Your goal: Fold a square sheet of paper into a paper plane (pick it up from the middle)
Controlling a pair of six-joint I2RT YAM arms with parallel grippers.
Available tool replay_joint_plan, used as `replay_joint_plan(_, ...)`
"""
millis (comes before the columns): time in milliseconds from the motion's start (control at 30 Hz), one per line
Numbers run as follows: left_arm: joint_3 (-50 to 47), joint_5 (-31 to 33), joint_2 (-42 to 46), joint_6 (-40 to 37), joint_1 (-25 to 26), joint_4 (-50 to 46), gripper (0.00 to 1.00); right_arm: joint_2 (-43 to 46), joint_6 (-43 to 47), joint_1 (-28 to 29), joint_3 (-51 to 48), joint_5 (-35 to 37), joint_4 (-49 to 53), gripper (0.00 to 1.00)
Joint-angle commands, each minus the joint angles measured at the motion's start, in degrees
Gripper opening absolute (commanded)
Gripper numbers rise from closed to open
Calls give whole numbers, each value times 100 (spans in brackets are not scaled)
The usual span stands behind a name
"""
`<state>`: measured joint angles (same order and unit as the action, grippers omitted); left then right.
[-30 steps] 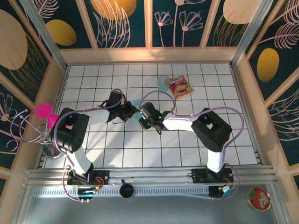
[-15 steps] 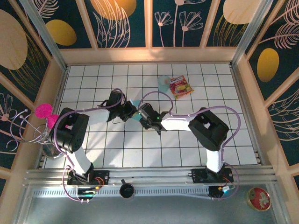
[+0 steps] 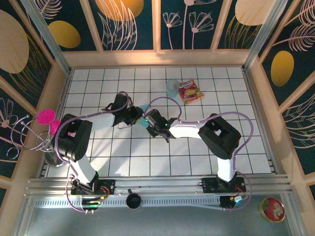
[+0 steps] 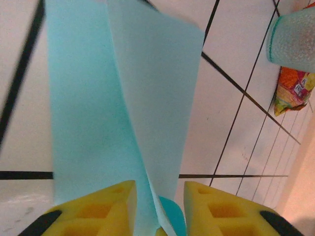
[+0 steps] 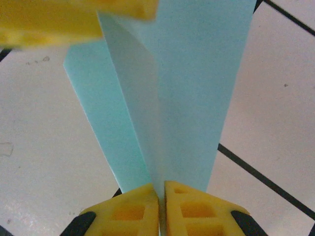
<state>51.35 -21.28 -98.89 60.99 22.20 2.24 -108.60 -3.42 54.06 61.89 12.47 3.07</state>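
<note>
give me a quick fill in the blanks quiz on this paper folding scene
1. The right gripper has its jaws ____ on the teal paper.
2. The left gripper has its jaws ____, with the paper passing between them.
3. Seen from above, the pale blue cup sits to the ____ of the snack packet.
Missing words: shut; open; left

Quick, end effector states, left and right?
Left end effector: open, teal paper loose in the gap.
Right end effector: closed on the teal paper.
</note>
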Motion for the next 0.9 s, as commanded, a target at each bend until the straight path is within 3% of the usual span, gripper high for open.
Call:
replay_joint_plan(0, 155, 506, 436, -220, -146, -376, 38, 106, -144, -14, 16, -355, 257, 10)
replay_joint_plan(233, -197, 825, 993, -271, -171, -165, 43, 18, -443, -215, 119, -1297, 464, 9)
replay_joint_plan(533, -1024, 332, 1387, -28, -147, 656, 42, -194, -881, -616, 283, -2203, 591, 8)
replay_joint_plan(867, -1420, -31, 1068, 281, 252, 1553, 41, -185, -1561, -1187, 164, -3639, 236, 8)
